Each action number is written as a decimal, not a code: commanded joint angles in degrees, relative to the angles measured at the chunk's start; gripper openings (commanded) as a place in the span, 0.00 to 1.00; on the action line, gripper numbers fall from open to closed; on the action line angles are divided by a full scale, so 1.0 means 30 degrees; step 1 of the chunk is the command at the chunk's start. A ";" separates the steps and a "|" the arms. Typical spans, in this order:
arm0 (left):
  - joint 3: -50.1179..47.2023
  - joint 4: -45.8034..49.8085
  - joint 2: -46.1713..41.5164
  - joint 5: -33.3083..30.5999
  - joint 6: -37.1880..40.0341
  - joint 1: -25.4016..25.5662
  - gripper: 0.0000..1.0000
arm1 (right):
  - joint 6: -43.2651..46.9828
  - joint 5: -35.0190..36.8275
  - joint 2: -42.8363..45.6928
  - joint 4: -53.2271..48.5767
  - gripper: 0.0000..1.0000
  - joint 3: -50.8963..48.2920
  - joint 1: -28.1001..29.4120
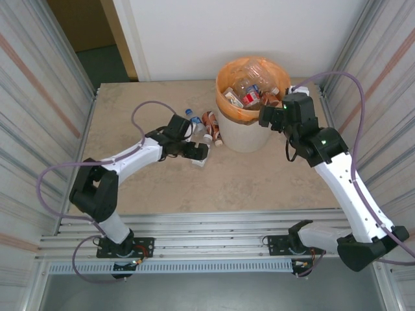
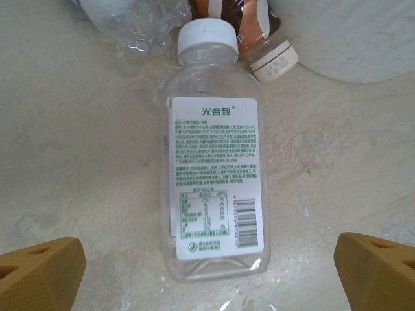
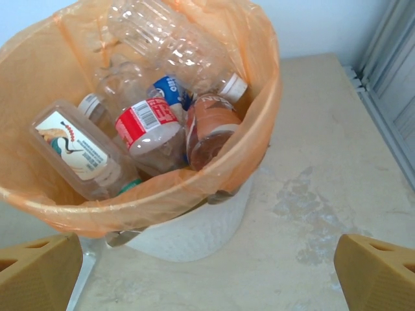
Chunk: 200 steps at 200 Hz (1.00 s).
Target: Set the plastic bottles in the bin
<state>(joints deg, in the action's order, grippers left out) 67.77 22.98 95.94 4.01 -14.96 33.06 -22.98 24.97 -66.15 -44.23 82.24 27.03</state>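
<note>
left gripper [image 2: 207, 275] open wide to straddle clear bottle [image 2: 217, 168]; right gripper [image 3: 207, 275] open, empty, bin [image 3: 194, 230] just ahead.

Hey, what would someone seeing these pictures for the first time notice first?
The cream bin, lined with an orange bag, stands at the table's far middle, already heaped with plastic bottles. Left of it, a clear white-capped bottle lies flat on the table, its base below the fingers of the open left gripper.
</note>
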 commanded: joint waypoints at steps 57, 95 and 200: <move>0.2579 0.1017 0.3601 -0.1772 0.0913 0.0890 0.95 | -0.1144 0.2355 0.1800 -0.0951 0.98 -0.1420 0.0249; 0.3006 0.1065 0.4761 -0.1833 0.0907 0.1132 0.92 | -0.1151 0.2342 0.1770 -0.0931 0.98 -0.1546 0.0249; 0.2554 0.1446 0.5539 -0.2415 0.1061 0.1640 0.70 | -0.1119 0.2049 0.1484 -0.0710 0.98 -0.1455 0.0246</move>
<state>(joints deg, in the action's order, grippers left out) 75.33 25.47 113.19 -2.11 -12.71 36.88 -25.08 30.22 -61.67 -46.52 78.08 27.42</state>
